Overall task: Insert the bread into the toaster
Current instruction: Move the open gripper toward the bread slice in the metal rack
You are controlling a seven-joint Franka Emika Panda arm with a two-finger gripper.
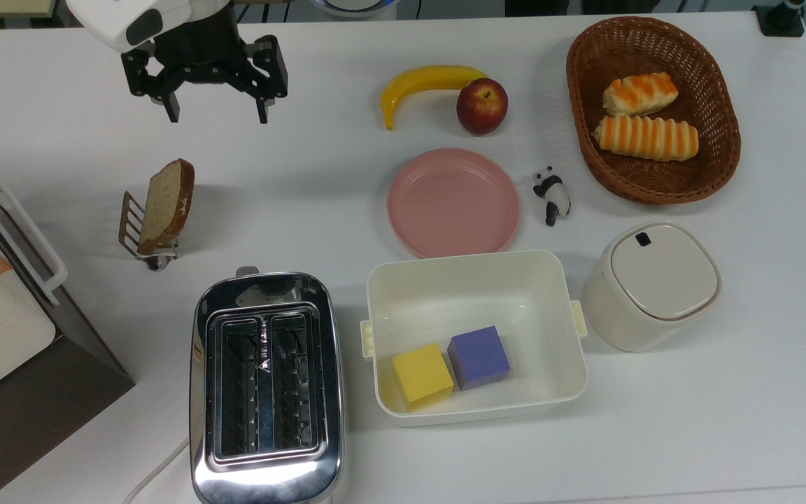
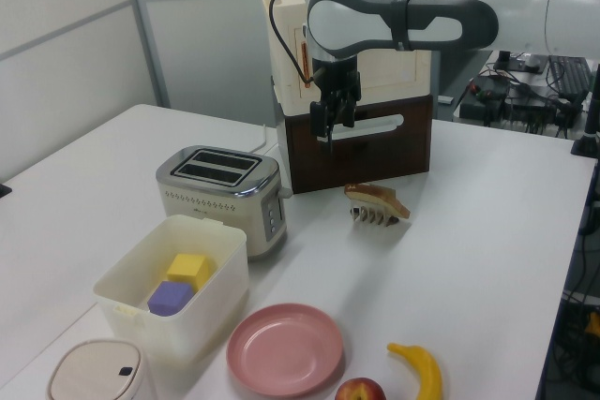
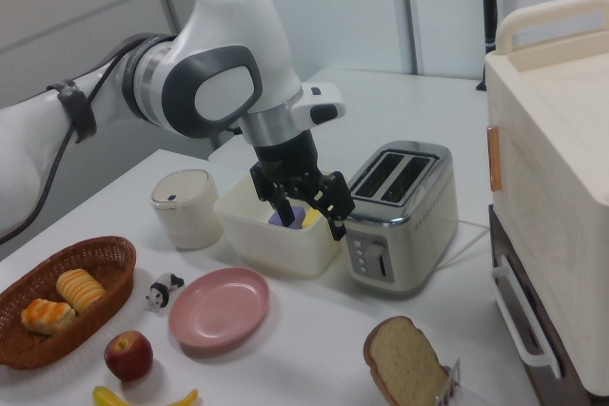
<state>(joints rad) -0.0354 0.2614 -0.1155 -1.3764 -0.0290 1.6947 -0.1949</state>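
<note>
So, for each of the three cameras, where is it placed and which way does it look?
Top view: overhead, looking straight down at the table; the open gripper and wrist show.
Left view: raised, beyond the pink plate, facing the toaster and the arm; the gripper shows.
Right view: raised, beside the bread slice, facing the toaster and basket; the arm and gripper show.
All three share the toaster, the bread and the plate.

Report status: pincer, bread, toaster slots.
Pincer open, empty, above table. Bread upright in rack, untouched. Toaster slots empty, nothing blocking.
</note>
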